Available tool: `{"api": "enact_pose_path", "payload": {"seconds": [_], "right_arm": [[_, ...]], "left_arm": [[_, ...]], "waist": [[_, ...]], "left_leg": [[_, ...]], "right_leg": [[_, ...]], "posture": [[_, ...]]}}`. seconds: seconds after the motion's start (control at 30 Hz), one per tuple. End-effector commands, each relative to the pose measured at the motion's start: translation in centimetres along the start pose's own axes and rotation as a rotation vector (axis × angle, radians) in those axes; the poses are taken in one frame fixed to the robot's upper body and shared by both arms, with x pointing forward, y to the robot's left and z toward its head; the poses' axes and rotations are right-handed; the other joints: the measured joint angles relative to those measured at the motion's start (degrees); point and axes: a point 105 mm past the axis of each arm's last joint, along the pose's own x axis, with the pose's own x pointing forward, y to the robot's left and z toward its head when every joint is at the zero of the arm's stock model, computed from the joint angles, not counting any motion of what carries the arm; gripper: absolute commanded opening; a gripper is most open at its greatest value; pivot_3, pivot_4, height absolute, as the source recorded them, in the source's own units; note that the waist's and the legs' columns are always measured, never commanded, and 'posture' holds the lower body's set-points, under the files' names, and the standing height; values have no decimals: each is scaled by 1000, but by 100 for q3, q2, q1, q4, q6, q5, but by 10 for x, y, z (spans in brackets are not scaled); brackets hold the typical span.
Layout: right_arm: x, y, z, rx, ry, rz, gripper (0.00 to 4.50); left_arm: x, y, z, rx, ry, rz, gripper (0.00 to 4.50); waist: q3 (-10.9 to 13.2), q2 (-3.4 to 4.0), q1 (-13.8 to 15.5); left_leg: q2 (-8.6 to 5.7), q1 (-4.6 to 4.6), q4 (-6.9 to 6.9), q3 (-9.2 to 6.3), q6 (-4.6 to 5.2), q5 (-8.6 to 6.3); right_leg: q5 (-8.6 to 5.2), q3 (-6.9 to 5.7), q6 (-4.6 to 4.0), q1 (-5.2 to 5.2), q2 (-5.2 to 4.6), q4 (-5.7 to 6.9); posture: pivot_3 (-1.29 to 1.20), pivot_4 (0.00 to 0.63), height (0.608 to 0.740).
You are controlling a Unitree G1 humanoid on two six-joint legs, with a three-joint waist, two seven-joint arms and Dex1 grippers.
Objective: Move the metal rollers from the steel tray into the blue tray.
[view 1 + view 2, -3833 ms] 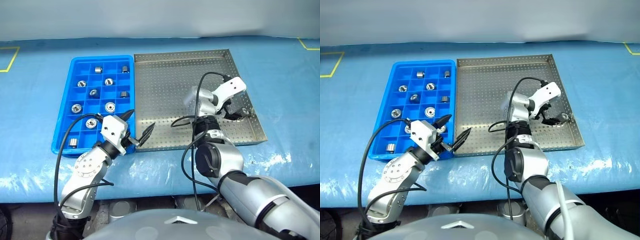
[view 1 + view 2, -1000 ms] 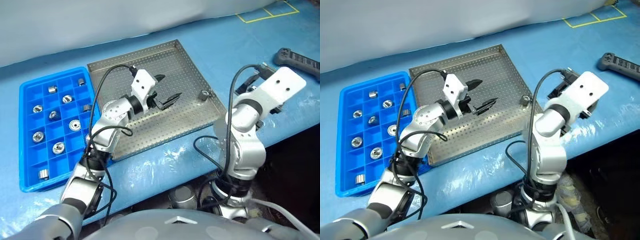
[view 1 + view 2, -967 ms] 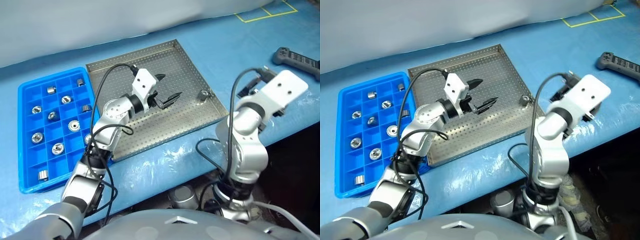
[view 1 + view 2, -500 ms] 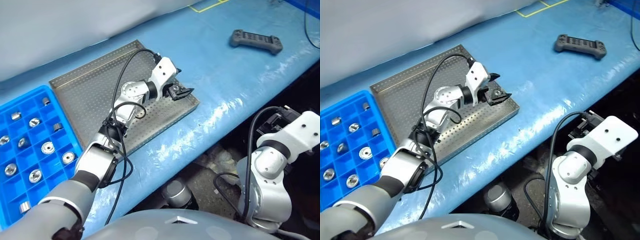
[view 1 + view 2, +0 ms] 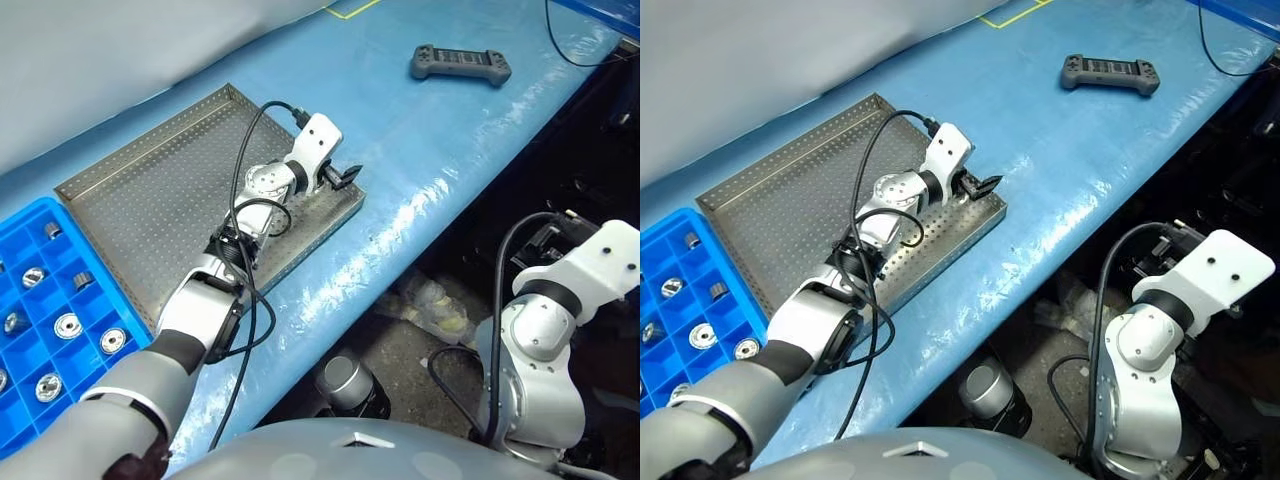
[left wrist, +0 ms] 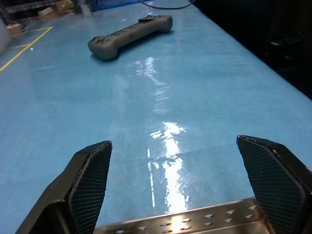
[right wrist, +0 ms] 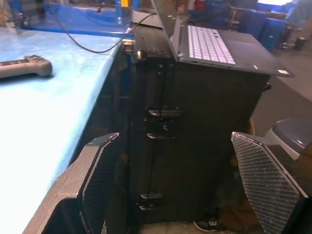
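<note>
Spread wide, the left gripper [image 5: 345, 178] reaches over the right corner of the steel tray [image 5: 130, 190] in the left eye view, nothing between its fingers; metal rollers [image 5: 68, 325] sit in compartments of the blue tray [image 5: 20, 215] at the table's left edge. A grey controller [image 5: 1110, 72] lies near the table's far edge in the right eye view. The left wrist view looks past the tray rim across bare blue table [image 6: 161, 97]. In the right wrist view the right gripper [image 7: 183, 180], jaws apart and empty, faces a black case carrying a laptop [image 7: 209, 46].
</note>
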Motion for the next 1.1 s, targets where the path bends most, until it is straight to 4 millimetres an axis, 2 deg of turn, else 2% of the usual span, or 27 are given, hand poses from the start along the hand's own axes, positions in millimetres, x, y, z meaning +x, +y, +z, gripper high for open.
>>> {"api": "enact_pose_path", "payload": {"seconds": [0.03, 0.17, 0.3, 0.67, 0.97, 1.1], "right_arm": [[-6, 1, -2, 65, 30, -8, 3862], [-7, 1, -3, 67, 35, -12, 3862], [-8, 1, -6, 63, 44, -9, 3862], [-9, 10, -11, 55, 64, 43, 3862], [-7, 15, -10, 61, 49, 58, 3862], [-7, 12, -9, 64, 44, 47, 3862]], "left_arm": [[-2, 14, 19, 21, -32, 36, 4500], [-6, 21, 17, 6, -23, 48, 4500], [-15, 29, 7, 12, 15, 77, 4500], [-39, 23, -14, -48, 75, 49, 4500], [-17, 4, -24, -38, 125, 24, 4500], [-9, 3, -31, -17, 155, 44, 4500]], "waist": [[0, 0, 0], [0, 0, 2], [0, 0, -1], [-1, 0, 41], [-2, -2, 100], [-3, -3, 89]], "left_leg": [[0, -2, -1, 1, 2, -1], [0, -5, -4, 4, 8, -5], [0, -4, -4, 5, 9, -6], [2, -2, 2, 10, 8, -5], [-4, -2, 3, 11, 9, -6], [-5, -2, 3, 13, 9, -6]], "right_leg": [[0, 1, 1, 0, -1, -3], [1, 4, 1, -1, -1, -12], [1, 6, 3, -1, -2, -12], [5, 13, 9, -1, -3, -3], [6, 15, 10, -1, -5, -4], [7, 17, 12, -1, -5, -4]], "posture": [[-710, 150, 740], [-711, 150, 740], [-713, 150, 740], [-676, 150, 740], [-683, 150, 740], [-693, 150, 740]]}}
